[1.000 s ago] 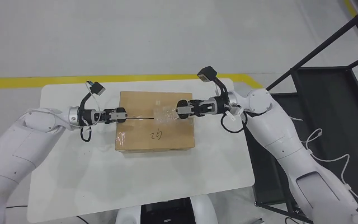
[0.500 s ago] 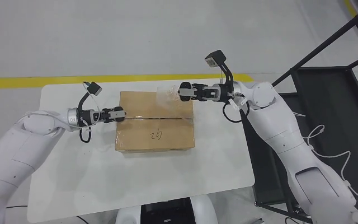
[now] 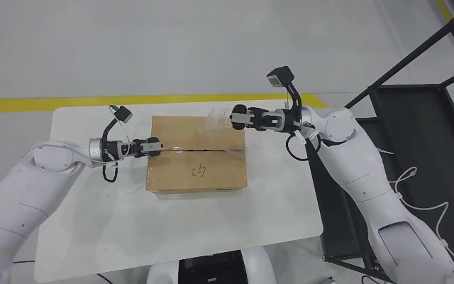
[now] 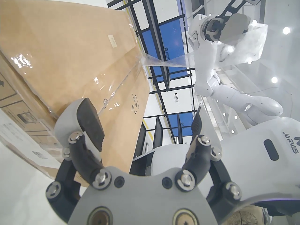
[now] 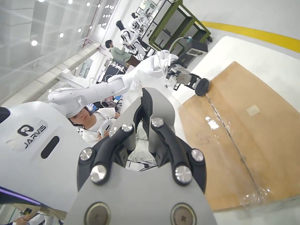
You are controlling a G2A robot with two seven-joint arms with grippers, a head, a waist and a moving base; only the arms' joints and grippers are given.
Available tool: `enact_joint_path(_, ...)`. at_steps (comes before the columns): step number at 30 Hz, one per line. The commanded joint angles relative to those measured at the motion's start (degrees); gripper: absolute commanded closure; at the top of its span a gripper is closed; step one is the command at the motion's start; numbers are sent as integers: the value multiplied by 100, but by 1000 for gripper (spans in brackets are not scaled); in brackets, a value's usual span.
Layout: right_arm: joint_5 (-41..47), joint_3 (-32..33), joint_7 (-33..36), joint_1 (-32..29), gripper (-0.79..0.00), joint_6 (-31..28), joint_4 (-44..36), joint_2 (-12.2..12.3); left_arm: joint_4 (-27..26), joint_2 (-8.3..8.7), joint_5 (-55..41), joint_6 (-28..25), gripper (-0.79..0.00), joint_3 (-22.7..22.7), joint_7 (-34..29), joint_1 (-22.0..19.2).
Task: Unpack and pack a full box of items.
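A closed cardboard box lies mid-table, its top seam taped. My right gripper hangs over the box's far right corner, shut on a crumpled strip of clear tape. The tape stretches from the seam's right end up to that gripper. In the right wrist view the fingers are pressed together on the tape, with the box below. My left gripper is open at the left end of the seam; its pads stand apart beside the box.
The white table has free room in front of the box and on both sides. A black metal rack stands off the table's right edge. A yellow floor line runs behind the table.
My right gripper has gone from near the right end of the seam up and back to the box's far right corner, peeling the tape off with it. The left gripper has stayed at the left end.
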Motion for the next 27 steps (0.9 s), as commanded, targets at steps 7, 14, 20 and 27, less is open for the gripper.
enact_joint_path(7, -724, -472, -665, 263, 0, 204, 386, -156, 18, -36, 28, 17, -785, -160, -86, 81)
enact_joint_path(14, -1380, -811, -1150, 292, 0, 338, 507, -267, -6, -60, 77, 52, -785, -298, -160, 159)
enact_joint_path(20, -1679, -1045, -1347, 318, 0, 396, 653, -356, -22, -77, 117, 79, -785, -415, -246, 217)
enact_joint_path(27, -2046, -1306, -1529, 292, 0, 490, 784, -452, -64, -85, 95, 90, -785, -576, -355, 302)
